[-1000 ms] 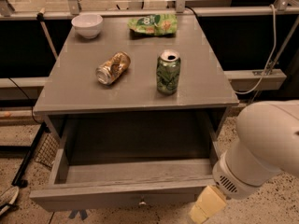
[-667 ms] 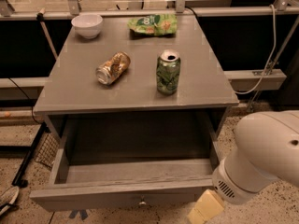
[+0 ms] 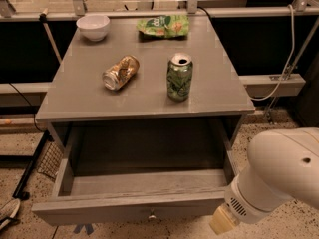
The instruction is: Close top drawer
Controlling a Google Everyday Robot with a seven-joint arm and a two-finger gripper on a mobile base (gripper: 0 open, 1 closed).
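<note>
The top drawer of the grey wooden table stands pulled far out toward me, and its inside looks empty. Its flat front panel runs along the bottom of the view, with a small round metal knob at its centre. My white arm fills the lower right. The gripper is at the bottom edge, just right of the drawer front's right end; its tan fingers are in view.
On the table top stand an upright green can, a tan can on its side, a white bowl and a green snack bag. A rail with cables runs behind. Speckled floor lies around.
My arm has shifted slightly left and down, bringing the gripper closer to the drawer front's right end. The drawer has not moved.
</note>
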